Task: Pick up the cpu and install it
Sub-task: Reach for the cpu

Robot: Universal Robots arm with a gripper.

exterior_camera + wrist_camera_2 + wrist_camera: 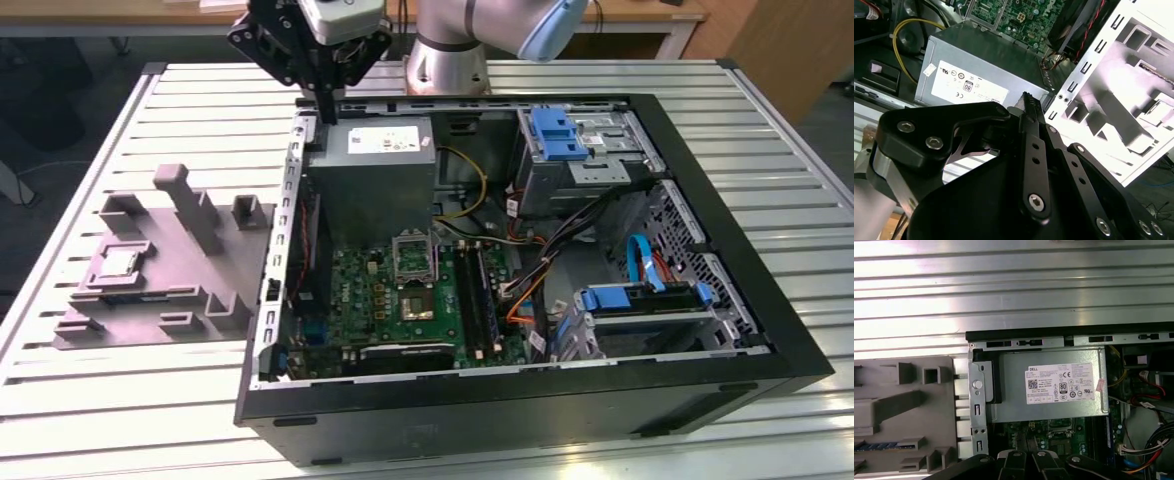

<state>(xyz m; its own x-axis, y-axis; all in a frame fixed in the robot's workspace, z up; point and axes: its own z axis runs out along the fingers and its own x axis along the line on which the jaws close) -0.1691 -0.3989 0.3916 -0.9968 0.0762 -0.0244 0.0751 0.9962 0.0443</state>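
hovering over the back corner of the open computer case (pixel 534 410), beside the power supply (pixel 387 170), the fingers (pixel 326 98) point straight down, pressed together on nothing. the cpu (pixel 118 263) lies flat in the grey holder (pixel 200 290) on the surface (pixel 160 400), well apart from them toward the exterior view's left.

SETTING: robotics lab or test workshop | EVIDENCE: slatted aluminium counter (pixel 120 400) carrying an opened desktop computer case (pixel 534 415), boards and cabling bare | grey moulded parts fixture (pixel 147 280) just beside the case | robot arm base (pixel 447 65) standing at the counter's far edge | wooden desk (pixel 641 15) behind
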